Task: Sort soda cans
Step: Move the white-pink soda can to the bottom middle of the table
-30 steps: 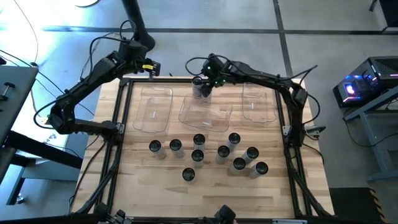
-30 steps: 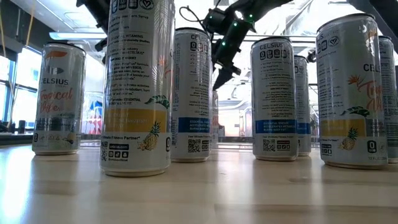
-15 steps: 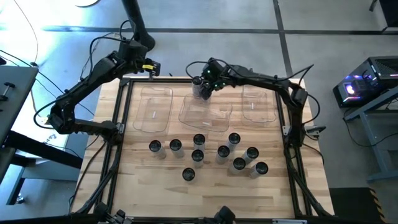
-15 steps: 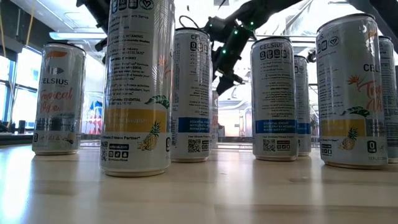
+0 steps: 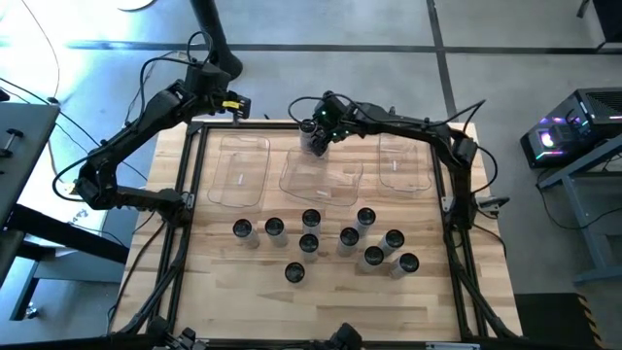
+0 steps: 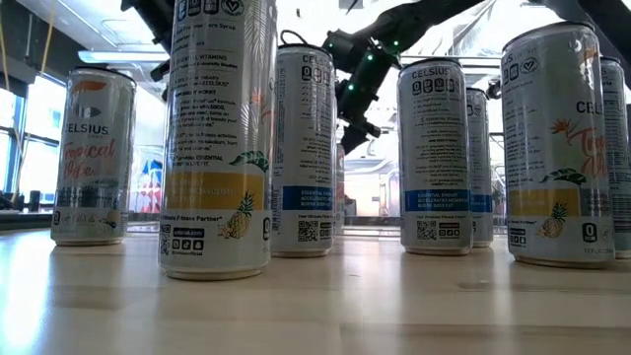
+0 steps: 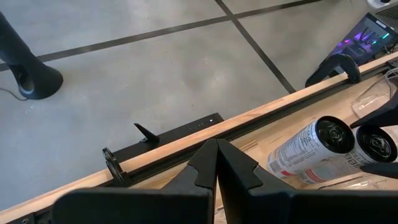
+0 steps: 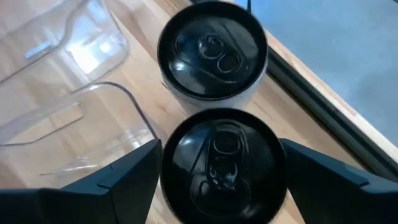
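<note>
Soda cans (image 5: 321, 243): my right end effector (image 8: 221, 168) brackets one (image 8: 222, 165) with wide fingers at the desk's (image 5: 321, 301) far edge, a second can (image 8: 211, 50) beside it. Left end effector (image 7: 216, 177) shut, far-left corner. Three clear bins (image 5: 321, 177) follow, then grey floor (image 5: 389, 58).

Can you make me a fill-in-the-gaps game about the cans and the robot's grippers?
There are ___ clear bins on the table.
The right gripper holds a can, and ___ more can stands right beside it.
The left gripper is ___.
Missing words: three; one; shut.
</note>
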